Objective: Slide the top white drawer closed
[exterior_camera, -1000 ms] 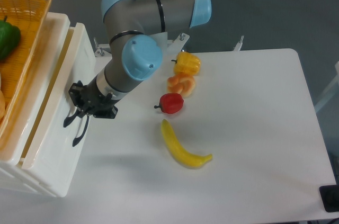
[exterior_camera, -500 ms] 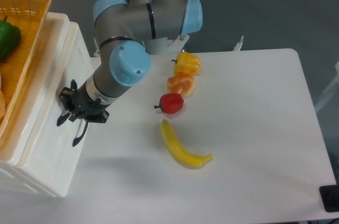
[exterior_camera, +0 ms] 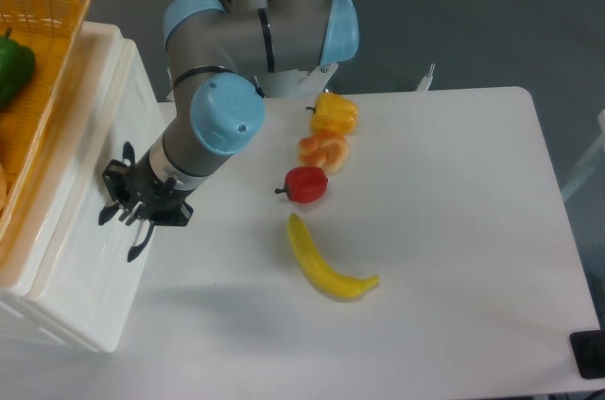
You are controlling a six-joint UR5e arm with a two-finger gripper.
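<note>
Against the top white drawer point(exterior_camera: 90, 230), claw point(exterior_camera: 121, 203) pressing.

Claw point(exterior_camera: 121, 203) jaw state unclear; basket point(exterior_camera: 38, 60) cropped.

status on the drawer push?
Tool against the top drawer front, by its handles. Drawer looks fully in, front flush. Nothing in the way; fruit sits clear on the table.
</note>
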